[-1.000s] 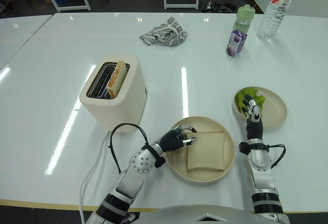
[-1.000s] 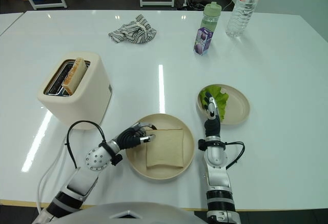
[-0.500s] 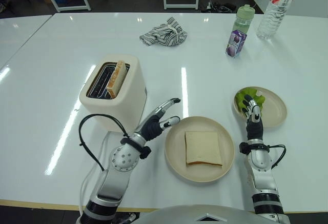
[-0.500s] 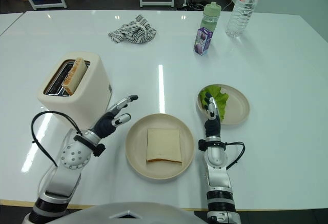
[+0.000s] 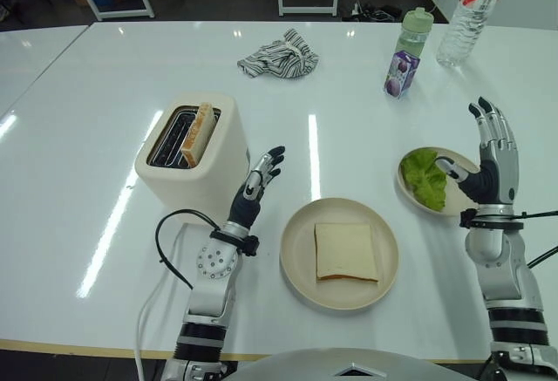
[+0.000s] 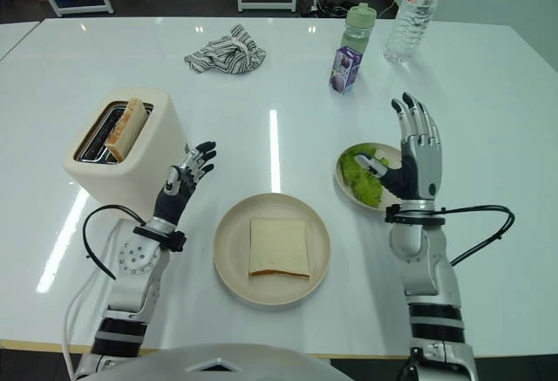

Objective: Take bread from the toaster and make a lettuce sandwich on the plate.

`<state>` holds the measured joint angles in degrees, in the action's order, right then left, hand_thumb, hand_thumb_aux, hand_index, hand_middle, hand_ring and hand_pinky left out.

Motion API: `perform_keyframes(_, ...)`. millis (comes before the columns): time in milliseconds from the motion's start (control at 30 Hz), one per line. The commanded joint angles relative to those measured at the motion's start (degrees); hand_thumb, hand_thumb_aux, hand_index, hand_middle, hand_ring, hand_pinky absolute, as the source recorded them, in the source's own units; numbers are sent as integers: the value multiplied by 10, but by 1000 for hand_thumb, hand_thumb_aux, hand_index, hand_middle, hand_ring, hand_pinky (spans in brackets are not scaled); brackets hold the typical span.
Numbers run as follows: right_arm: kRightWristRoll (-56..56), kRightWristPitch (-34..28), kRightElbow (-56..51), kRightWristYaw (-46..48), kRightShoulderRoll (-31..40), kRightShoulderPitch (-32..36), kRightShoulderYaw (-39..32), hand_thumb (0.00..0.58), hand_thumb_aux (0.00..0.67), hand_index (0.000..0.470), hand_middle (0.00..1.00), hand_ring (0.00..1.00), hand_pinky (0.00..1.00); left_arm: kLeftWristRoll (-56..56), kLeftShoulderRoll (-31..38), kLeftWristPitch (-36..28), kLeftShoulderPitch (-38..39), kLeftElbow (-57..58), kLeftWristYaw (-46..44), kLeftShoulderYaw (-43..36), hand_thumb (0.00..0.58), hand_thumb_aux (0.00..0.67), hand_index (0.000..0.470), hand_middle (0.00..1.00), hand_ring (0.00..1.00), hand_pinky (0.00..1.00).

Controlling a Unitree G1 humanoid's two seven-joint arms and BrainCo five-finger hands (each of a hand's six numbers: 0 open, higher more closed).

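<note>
While one bread slice [image 5: 346, 252] lies flat on the big plate [image 5: 301, 257], another [image 5: 199, 133] stands in the toaster [image 5: 187, 165]. Lettuce [image 5: 422, 175] sits on the small plate [image 5: 459, 155]. Left hand [image 5: 258, 186] and right hand [image 5: 490, 159] are raised, fingers spread, empty.

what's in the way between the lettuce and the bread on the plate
Nothing visible: only bare table lies between the lettuce and the bread on the plate. The open right hand hangs right of the lettuce.

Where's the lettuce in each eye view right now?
Left eye view: lettuce right of centre, on the small plate, just left of the right hand.
Right eye view: lettuce slightly right of centre, same plate.
Shared landmark: the purple carton standing behind it.
</note>
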<state>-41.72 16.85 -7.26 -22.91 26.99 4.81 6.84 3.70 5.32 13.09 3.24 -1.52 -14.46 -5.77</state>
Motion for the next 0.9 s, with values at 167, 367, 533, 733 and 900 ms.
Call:
perform_keyframes(167, -122, -81, -281, 7, 95, 135, -122, 0, 0, 0, 0, 0, 0, -3, -14, 22, -3, 24, -4, -12, 0, 0, 0, 0, 0, 0)
perform_keyframes(367, -142, -87, -475, -32, 92, 215, -210, 0, 0, 0, 0, 0, 0, -3, -12, 20, -7, 30, -9, -13, 0, 0, 0, 0, 0, 0)
perform_keyframes(533, -139, -92, -542, -44, 84, 244, -264, 112, 68, 48, 0, 0, 0, -5, -14, 18, -9, 32, -9, -14, 0, 0, 0, 0, 0, 0)
perform_keyframes(733, -125, -88, -569, -48, 85, 249, -302, 307, 210, 147, 0, 0, 0, -6, -15, 14, -11, 36, -10, -14, 0, 0, 0, 0, 0, 0)
perform_keyframes(900, -110, -83, -570, -45, 90, 246, -320, 468, 376, 264, 0, 0, 0, -5, -16, 6, -10, 36, -9, -13, 0, 0, 0, 0, 0, 0)
